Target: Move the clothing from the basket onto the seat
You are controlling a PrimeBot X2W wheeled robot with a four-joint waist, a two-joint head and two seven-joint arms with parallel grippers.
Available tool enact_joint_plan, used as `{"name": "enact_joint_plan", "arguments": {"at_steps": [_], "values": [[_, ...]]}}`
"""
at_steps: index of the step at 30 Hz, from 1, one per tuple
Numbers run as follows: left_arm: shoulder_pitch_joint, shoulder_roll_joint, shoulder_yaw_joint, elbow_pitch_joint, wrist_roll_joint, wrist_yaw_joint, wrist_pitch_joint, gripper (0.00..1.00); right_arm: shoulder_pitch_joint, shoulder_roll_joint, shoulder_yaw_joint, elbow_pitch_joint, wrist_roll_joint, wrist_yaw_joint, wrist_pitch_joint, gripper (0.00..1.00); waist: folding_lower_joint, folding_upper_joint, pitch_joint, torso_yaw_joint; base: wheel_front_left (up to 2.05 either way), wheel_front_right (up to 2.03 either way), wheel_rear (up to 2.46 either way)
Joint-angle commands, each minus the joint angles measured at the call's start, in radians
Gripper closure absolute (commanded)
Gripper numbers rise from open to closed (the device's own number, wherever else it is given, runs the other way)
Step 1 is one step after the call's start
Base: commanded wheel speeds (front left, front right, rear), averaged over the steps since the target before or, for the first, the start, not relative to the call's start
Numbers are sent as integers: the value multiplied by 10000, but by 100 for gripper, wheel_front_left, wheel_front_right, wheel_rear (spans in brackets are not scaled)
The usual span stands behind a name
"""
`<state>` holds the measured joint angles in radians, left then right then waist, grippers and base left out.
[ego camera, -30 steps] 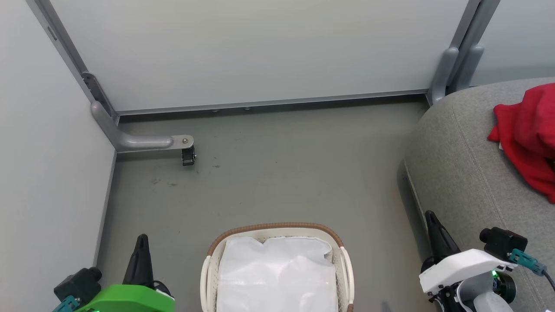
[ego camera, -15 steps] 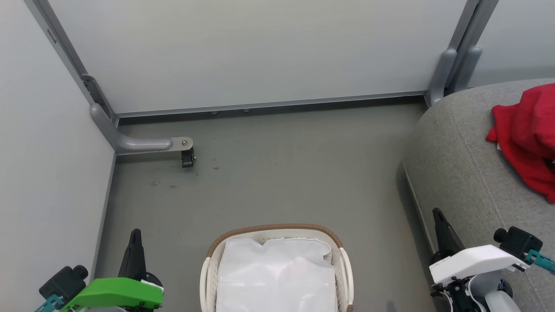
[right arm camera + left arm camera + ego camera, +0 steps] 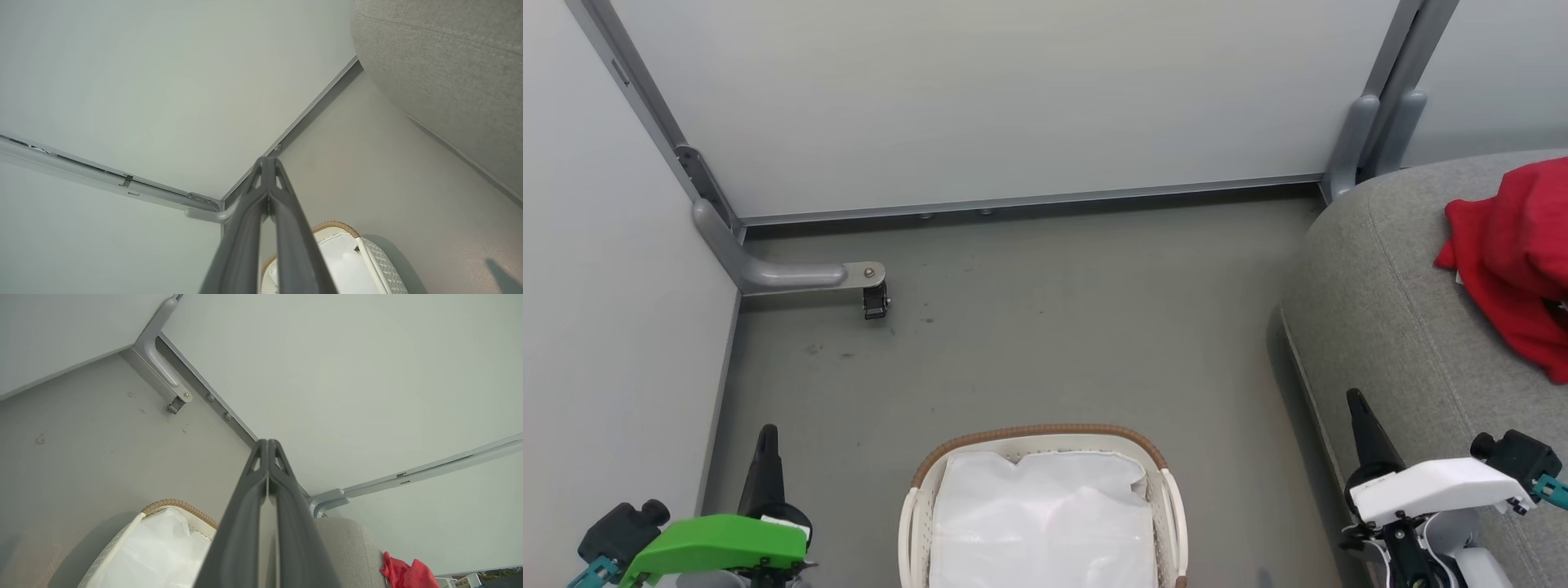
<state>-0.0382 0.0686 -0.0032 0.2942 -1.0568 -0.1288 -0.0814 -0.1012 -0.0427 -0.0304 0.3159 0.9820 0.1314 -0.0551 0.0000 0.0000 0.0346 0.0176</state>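
The white basket (image 3: 915, 523) with its brown woven rim stands on the floor at the bottom centre, and inside it I see the white cloth liner. Red clothing (image 3: 1515, 261) lies bunched on the grey seat (image 3: 1388, 327) at the right edge. My left gripper (image 3: 766, 431) is shut and empty at the lower left, left of the basket. My right gripper (image 3: 1355, 398) is shut and empty at the lower right, beside the seat's front edge. The left wrist view has the shut gripper (image 3: 267, 443), the basket (image 3: 179, 505) and the clothing (image 3: 404, 573). The right wrist view has the shut gripper (image 3: 267, 160) above the basket (image 3: 335, 225).
Pale partition walls (image 3: 1013, 98) close the space at the back and left. A grey frame foot with a small black caster (image 3: 876, 298) stands on the grey floor (image 3: 1054, 327) at the back left. Open floor lies between the basket and the back wall.
Both grippers have moved slightly outward in the head view, staying shut. The picture has shifted slightly. The basket and the clothing lie as before.
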Motion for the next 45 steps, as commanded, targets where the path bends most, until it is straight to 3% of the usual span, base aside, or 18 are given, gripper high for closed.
{"name": "enact_joint_plan", "arguments": {"at_steps": [1, 45], "values": [[-306, 76, 57, -146, -261, -14, 54, 100, -117, -61, -75, -154, 294, -5, 80, 100, 0, 0, -6, -3, 0, 0, 0], [-626, 63, 613, -410, -4028, -26, 1183, 100, -114, -90, -607, -557, 4369, -9, 1193, 100, 0, 0, -191, -107, 0, 0, 0]]}}
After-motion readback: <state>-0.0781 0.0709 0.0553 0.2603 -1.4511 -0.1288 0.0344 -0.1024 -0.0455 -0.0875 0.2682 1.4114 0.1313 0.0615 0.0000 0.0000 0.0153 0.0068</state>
